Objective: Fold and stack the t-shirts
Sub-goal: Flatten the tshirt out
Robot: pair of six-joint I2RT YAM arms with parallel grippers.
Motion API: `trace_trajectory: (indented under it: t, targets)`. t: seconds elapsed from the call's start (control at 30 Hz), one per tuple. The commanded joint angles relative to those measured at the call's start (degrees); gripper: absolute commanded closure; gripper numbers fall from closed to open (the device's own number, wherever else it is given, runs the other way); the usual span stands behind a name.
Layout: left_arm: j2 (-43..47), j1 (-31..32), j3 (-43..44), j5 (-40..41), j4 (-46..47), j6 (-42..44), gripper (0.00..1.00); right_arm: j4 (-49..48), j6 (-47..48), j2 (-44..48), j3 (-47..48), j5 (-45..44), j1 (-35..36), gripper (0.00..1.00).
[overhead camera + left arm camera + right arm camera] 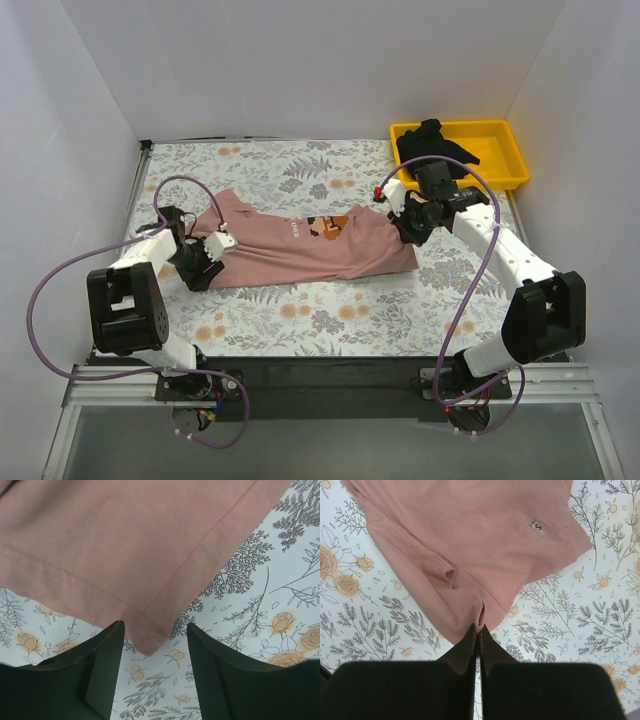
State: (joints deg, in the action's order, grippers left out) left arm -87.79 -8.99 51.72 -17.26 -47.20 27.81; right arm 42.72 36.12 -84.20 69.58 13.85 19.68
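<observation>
A dusty pink t-shirt (300, 250) lies partly folded across the middle of the floral cover, a printed patch showing near its centre. My left gripper (203, 266) stands open at its left end. In the left wrist view a hemmed corner of the pink t-shirt (147, 639) rests on the cover between the spread fingers of the left gripper (156, 630), touching neither. My right gripper (407, 230) is at the shirt's right end, and in its own view the right gripper (480, 629) is shut on a pinched fold of the pink t-shirt (470, 535). A black t-shirt (432, 142) lies bunched in the bin.
The yellow plastic bin (505, 165) sits at the back right corner, just behind the right arm. The floral table cover (330, 310) shows in front of the shirt. White walls close in the table on three sides. A small size label (537, 526) marks the shirt.
</observation>
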Motion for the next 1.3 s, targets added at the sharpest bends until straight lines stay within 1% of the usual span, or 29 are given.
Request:
trace_trajectory:
  t: [0.0, 0.2, 0.3, 0.33, 0.37, 0.43, 0.47, 0.5, 0.53, 0.57, 0.6, 0.63, 0.67, 0.7, 0.77, 0.8, 0.83, 0.87, 0.9, 0.93, 0.97, 1.03, 1.07, 1.1, 1.13, 1.17, 1.2, 1.23, 1.27]
  targets:
    - [-0.6, 0.3, -2.1, 0.8, 2.2, 2.8, 0.50, 0.4, -0.9, -0.1, 0.6, 0.2, 0.4, 0.99]
    - [3.8, 0.3, -9.8, 2.1, 5.4, 7.5, 0.51, 0.8, -1.2, -0.1, 1.7, 0.2, 0.4, 0.99]
    - [4.9, 0.3, -12.6, 3.1, 7.8, 8.1, 0.60, 1.0, -1.5, -0.3, 2.0, 0.2, 0.4, 0.99]
    - [4.8, 0.2, -12.9, 3.4, 8.3, 8.0, 0.65, 1.0, -1.8, -0.3, 2.0, 0.2, 0.4, 0.99]
    - [4.6, 0.2, -12.7, 3.5, 8.5, 7.8, 0.76, 1.1, -1.8, -0.3, 2.4, 0.2, 0.4, 0.99]
    - [4.6, 0.2, -11.2, 3.1, 8.6, 5.0, 0.88, 1.3, -1.9, -0.3, 3.3, 0.1, 0.4, 0.99]
    - [4.6, 0.1, -10.0, 2.2, 7.0, 3.5, 1.00, 1.7, -2.1, -0.3, 3.9, -0.1, 0.4, 0.99]
    - [4.3, -0.1, -5.5, 1.1, 5.4, 2.1, 1.00, 2.0, -2.1, -0.2, 5.7, -0.4, 0.4, 0.99]
    - [3.4, -1.1, -2.9, -2.0, 3.7, -1.1, 1.00, 2.0, -2.1, 0.0, 6.8, -0.8, 0.4, 0.99]
    - [2.8, -1.8, 0.8, -3.5, 0.0, -3.1, 1.00, 2.0, -2.1, -0.1, 8.3, -2.7, 0.4, 0.99]
    - [2.1, -2.5, 7.8, -5.1, -1.8, -4.9, 1.00, 1.9, -2.0, 0.0, 11.4, -3.6, 0.4, 0.99]
    - [0.4, -4.1, 12.3, -8.5, -3.6, -9.1, 1.00, 1.8, -1.9, -0.2, 13.8, -4.6, 0.3, 0.99]
    - [-0.4, -4.8, 16.2, -9.6, -6.0, -11.2, 1.00, 1.7, -2.2, -0.8, 16.1, -6.3, 0.3, 0.99]
    - [-2.0, -5.5, 24.3, -10.9, -6.9, -13.8, 1.00, 1.6, -2.3, -1.3, 21.9, -6.8, 0.3, 0.99]
    - [-3.6, -7.2, 31.3, -13.1, -7.7, -21.3, 1.00, 1.5, -2.8, -3.5, 28.1, -8.6, 0.2, 0.99]
    - [-4.9, -7.5, 35.4, -13.4, -8.1, -23.7, 1.00, 1.1, -3.6, -4.5, 32.2, -9.3, 0.2, 0.99]
    - [-5.5, -7.9, 41.5, -13.5, -7.6, -25.9, 1.00, 0.9, -4.0, -5.5, 39.5, -11.0, 0.2, 0.99]
    - [-5.6, -8.1, 44.7, -13.1, -6.9, -31.0, 1.00, 0.9, -4.4, -7.8, 44.2, -12.1, 0.2, 0.99]
    - [-5.7, -8.1, 47.0, -12.6, -6.4, -33.0, 1.00, 0.8, -5.2, -8.9, 48.2, -13.0, 0.2, 0.99]
    - [-5.5, -8.3, 50.9, -12.1, -5.0, -34.8, 1.00, 0.7, -5.4, -9.9, 56.3, -15.4, 0.2, 0.99]
    - [-4.9, -8.3, 52.1, -10.7, -3.9, -38.0, 1.00, 0.6, -5.7, -11.2, 59.7, -16.4, 0.2, 0.99]
    - [-2.1, -8.8, 54.2, -9.8, -0.8, -40.7, 1.00, -1.3, -6.1, -11.4, 66.0, -18.6, 0.2, 0.99]
    - [-0.7, -8.8, 54.1, -9.4, 0.3, -41.9, 1.00, -2.6, -6.1, -9.8, 66.1, -19.2, 0.2, 0.99]
    - [2.7, -9.1, 53.7, -7.9, 1.8, -44.4, 1.00, -4.3, -6.1, -8.2, 65.1, -19.7, 0.3, 0.99]
    - [4.8, -9.3, 52.9, -7.2, 5.1, -45.5, 1.00, -9.2, -6.2, -6.1, 63.3, -20.5, 0.3, 0.99]
    - [7.2, -9.4, 50.3, -6.2, 7.1, -46.4, 1.00, -11.8, -6.2, -0.8, 57.6, -20.6, 0.3, 0.99]
    - [12.2, -9.4, 48.8, -5.3, 9.3, -48.4, 1.00, -14.5, -6.1, 1.7, 55.2, -20.4, 0.3, 0.99]
    - [15.0, -9.4, 47.1, -3.3, 11.7, -49.5, 1.00, -15.8, -5.5, 3.9, 53.8, -19.8, 0.3, 0.99]
    - [17.6, -9.4, 45.1, -2.3, 16.7, -50.7, 1.00, -16.3, -4.9, 6.9, 53.4, -18.1, 0.3, 0.99]
